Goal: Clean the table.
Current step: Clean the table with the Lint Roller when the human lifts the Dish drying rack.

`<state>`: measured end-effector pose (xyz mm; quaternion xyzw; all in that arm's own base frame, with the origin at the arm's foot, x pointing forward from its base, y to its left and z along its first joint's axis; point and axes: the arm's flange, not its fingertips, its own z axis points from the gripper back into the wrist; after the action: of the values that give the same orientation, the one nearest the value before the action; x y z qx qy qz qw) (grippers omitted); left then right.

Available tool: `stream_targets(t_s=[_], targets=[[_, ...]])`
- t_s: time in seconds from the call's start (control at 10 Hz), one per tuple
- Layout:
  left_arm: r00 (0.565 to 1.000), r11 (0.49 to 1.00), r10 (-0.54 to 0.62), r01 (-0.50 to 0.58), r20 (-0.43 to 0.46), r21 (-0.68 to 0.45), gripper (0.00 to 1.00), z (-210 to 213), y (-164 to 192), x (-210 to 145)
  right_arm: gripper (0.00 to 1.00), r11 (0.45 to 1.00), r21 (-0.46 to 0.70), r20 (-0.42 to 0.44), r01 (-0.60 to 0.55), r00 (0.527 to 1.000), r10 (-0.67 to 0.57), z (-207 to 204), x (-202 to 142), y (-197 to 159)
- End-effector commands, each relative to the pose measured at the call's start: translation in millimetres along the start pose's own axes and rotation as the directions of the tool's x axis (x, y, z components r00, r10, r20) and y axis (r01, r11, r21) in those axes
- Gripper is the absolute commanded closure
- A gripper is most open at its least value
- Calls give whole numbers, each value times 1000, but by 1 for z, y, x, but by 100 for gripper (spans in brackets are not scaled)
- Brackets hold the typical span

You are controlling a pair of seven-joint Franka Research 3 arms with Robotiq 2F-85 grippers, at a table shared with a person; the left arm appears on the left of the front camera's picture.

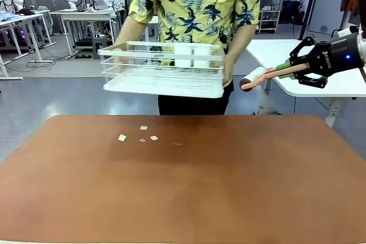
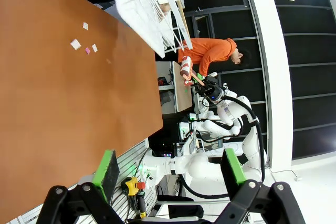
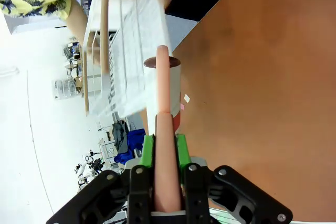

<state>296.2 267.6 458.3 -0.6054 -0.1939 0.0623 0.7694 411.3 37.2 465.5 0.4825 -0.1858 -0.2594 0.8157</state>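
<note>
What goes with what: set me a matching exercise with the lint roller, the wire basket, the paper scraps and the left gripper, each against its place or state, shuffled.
1. lint roller
2. white wire basket
3. paper scraps
4. left gripper

A. lying on the reddish-brown table
B. open, holding nothing
C. clamped in the right gripper
D. held up by the person

Pairs: 1-C, 2-D, 3-A, 4-B.
</note>
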Motion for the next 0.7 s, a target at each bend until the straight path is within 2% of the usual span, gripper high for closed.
stream_targets(t_s=[0.0, 0.6], targets=[[1000, 999, -22, 22, 7, -24, 0, 3, -1, 1, 99, 1000, -2, -2, -3, 1000, 3, -1, -1, 0], [1000, 999, -22, 22, 7, -24, 0, 3, -1, 1, 99, 1000, -2, -2, -3, 1000, 3, -1, -1, 0]])
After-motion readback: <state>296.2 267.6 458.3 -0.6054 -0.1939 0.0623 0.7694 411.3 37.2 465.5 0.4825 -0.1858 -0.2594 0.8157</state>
